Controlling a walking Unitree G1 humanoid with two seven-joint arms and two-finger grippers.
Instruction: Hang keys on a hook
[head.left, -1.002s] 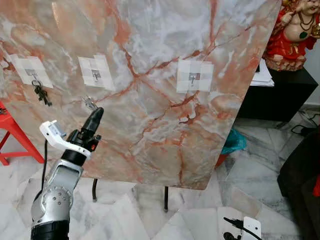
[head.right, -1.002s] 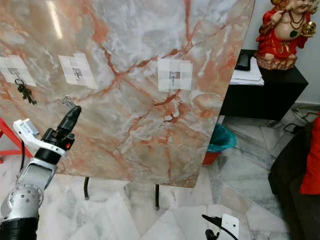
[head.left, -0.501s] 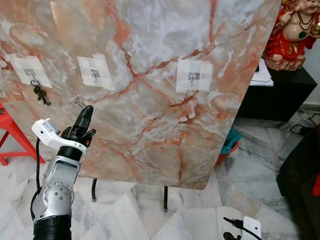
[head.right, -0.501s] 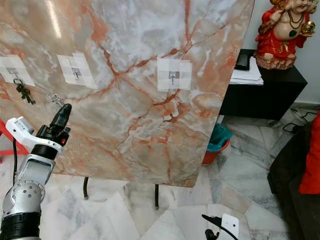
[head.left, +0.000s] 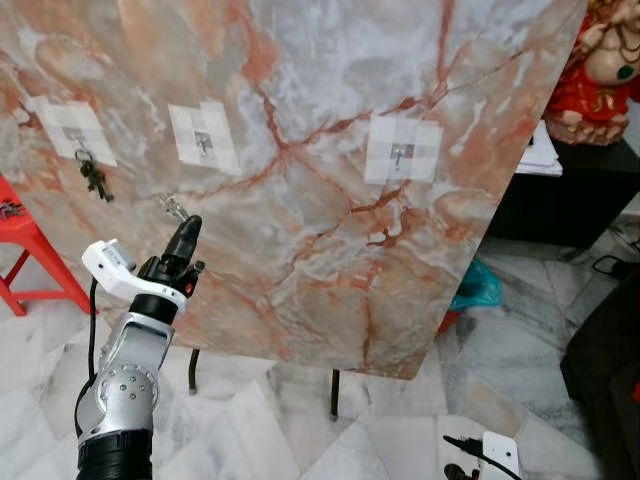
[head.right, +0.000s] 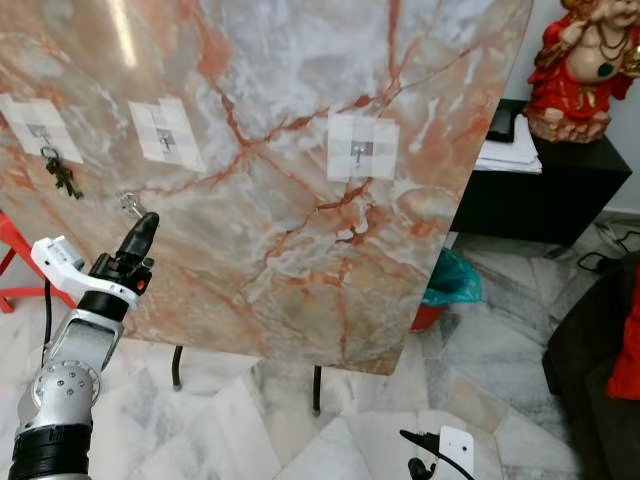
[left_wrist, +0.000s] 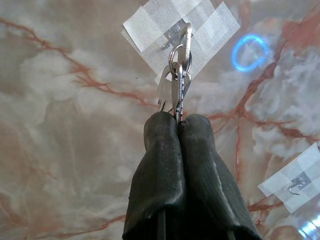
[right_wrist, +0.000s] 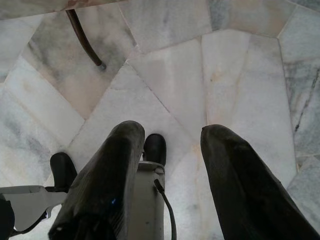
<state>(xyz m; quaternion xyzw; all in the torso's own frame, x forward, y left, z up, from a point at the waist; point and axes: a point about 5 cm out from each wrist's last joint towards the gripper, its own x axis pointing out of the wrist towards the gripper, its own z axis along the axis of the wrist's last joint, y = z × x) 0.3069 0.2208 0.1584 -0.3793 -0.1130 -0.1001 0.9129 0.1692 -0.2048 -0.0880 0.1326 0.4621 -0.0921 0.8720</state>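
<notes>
Tilted marble board (head.left: 330, 200) as the landmark, with three taped hooks in a row on its face. Left gripper (head.left: 184, 236) raised against the lower left part of the board, fingers (left_wrist: 200, 170) pressed tight together on a small bunch of keys (left_wrist: 177, 82), the ring and the blades standing out past the fingertips. From the left wrist view, key ring seemingly just in front of a taped hook (left_wrist: 172, 36), probably the middle hook (head.left: 203, 145) of the board; whether ring and hook already touch, impossible to tell. From the head view, the keys (head.left: 175, 208) a little below and to the left of that middle hook, close to the board surface. On the leftmost hook (head.left: 78, 137) of the board, another set of keys (head.left: 96, 180) already hanging; the hook toward the right side of the board (head.left: 402, 152) bare. Right gripper (right_wrist: 170, 165) hanging low over the marble floor (right_wrist: 240, 65), well away from the board, fingers spread apart and holding nothing. Step in hand, by judgement: the approach, with the ring being lined up with the hook. Next move probably: up a little and toward the board until the ring passes over the hook tip, then down to seat it, and only after that a release. Small hook and thin ring, so little room for error; risk of pushing the tape loose.
</notes>
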